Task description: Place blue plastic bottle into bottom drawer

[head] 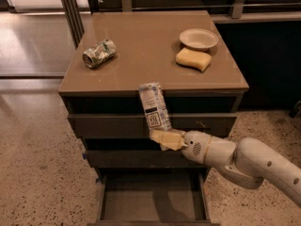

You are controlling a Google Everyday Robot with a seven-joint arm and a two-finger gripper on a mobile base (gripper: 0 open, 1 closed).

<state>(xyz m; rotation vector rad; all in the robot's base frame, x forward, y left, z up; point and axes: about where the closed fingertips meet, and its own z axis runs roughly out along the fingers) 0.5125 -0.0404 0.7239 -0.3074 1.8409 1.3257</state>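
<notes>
The blue plastic bottle [154, 106] has white-bluish print all over. It is held tilted in front of the cabinet's upper drawer fronts. My gripper [164, 139] reaches in from the right on a white arm and is shut on the bottle's lower end. The bottom drawer [153, 218] is pulled open below, a wide grey-brown box with nothing visible inside. The bottle hangs above the drawer's back part.
On the brown cabinet top [150, 46] lie a crushed green-and-white can [99, 53] at the left, a yellow sponge [193, 59] and a small beige bowl [198, 38] at the right. Speckled floor [37, 173] surrounds the cabinet.
</notes>
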